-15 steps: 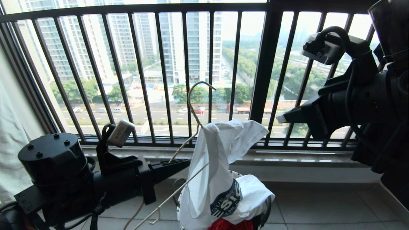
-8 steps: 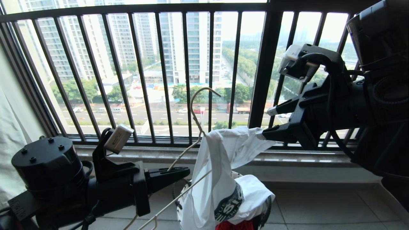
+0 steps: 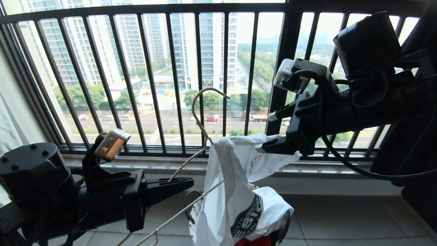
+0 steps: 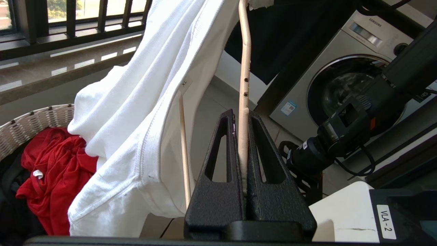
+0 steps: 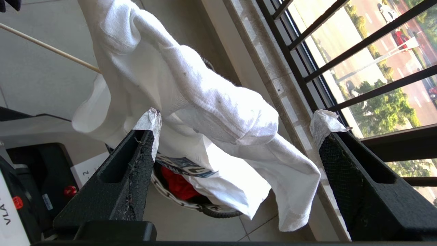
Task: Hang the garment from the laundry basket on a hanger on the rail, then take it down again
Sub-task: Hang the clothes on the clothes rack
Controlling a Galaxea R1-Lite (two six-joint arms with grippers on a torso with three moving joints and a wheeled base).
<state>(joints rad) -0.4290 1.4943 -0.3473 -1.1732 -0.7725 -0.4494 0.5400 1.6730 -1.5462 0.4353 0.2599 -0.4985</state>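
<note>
Black steel window railing (image 3: 150,78), barred, spanning the whole back of the scene, a stone sill (image 3: 327,169) beneath it; grey tiled floor (image 3: 341,222) in front; a silver front-loading washing machine (image 4: 344,85) in the left wrist view, off to the side; no rail in any view.

White cotton garment (image 3: 232,177) — a T-shirt, dark blue chest logo turned low — draped over one shoulder of the hanger (image 3: 199,136) and bunched there, its lower part trailing into the laundry basket (image 4: 34,119); the other hanger arm bare; a red garment (image 4: 54,171) lying in the basket under it.

Left gripper (image 4: 243,143), low on the left side: fingers shut tight on the hanger's wire, just below the neck, hook pointing up towards the railing.

Right gripper (image 5: 235,136), reaching in from the right at the raised sleeve: jaws spread wide, taped fingertips (image 5: 150,119) either side of the cloth, nothing held.

Progress, as a judgement — early; garment lifted and half threaded; left to do: seat the second shoulder, carry the hanger to the rail, hook it, then take it down again.
</note>
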